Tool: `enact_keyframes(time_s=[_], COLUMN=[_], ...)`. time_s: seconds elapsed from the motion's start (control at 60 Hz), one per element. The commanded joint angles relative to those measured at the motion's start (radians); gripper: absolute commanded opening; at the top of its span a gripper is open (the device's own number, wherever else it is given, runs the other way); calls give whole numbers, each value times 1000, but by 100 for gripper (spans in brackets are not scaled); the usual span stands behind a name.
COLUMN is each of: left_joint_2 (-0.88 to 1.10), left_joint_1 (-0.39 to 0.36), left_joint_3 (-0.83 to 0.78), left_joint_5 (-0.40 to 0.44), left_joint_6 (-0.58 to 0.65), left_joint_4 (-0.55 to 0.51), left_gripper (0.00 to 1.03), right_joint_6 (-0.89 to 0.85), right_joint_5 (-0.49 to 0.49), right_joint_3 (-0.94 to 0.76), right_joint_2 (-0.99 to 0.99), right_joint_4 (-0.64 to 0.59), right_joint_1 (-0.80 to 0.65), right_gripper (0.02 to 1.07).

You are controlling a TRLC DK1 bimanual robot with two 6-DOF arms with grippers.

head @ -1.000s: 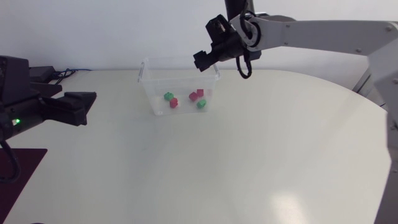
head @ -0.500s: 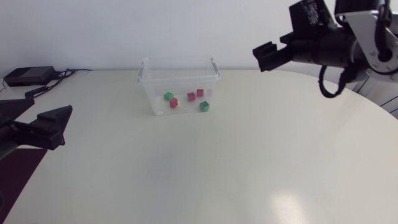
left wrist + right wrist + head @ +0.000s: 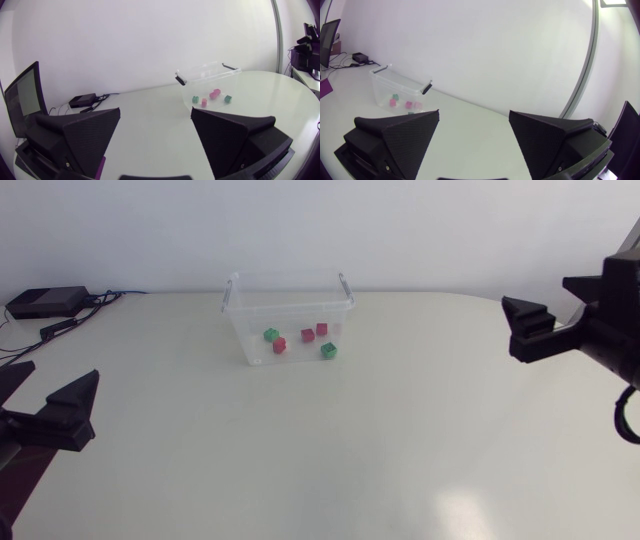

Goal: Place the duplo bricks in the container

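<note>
Overhead, the clear container (image 3: 288, 315) sits toward the far side of the table (image 3: 350, 440), with five duplo bricks (image 3: 307, 335) inside, two green and three red. The left gripper (image 3: 55, 385) and the right gripper (image 3: 540, 295) sit at opposite side edges, well apart from it, and their arms are cut off. Jaw gap is hard to judge from overhead. The wrist views settle it: left gripper (image 3: 155, 112) jaws wide, nothing between; right gripper (image 3: 474, 114) the same. The container (image 3: 207, 75) is ahead of the left gripper with the bricks (image 3: 204, 102) distinct. From the right, the container (image 3: 400, 85) shows them only as pale smudges (image 3: 410, 105), and I can't count them.
</note>
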Motion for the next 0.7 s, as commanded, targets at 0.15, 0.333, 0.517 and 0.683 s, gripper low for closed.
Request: enact_keyframes(time_s=[0.15,0.333,0.517,0.683], left_joint_2=[-97,-133,-158,-181], left_joint_1=[28,40,40,40], left_joint_3=[-85,-141,-202,-259], left_joint_5=[-6,5,23,40], left_joint_6=[40,22,-24,-66], left_joint_4=[48,83,132,179], left_gripper=[99,99,99,99], right_joint_6=[-55,-20,49,114], right_joint_5=[12,3,-15,-31], right_joint_3=[-163,-254,-339,-419], right_joint_2=[-164,-270,-365,-455], right_joint_4=[9,13,19,25], right_joint_1=[-70,-94,-103,-112], right_gripper=[103,103,103,103])
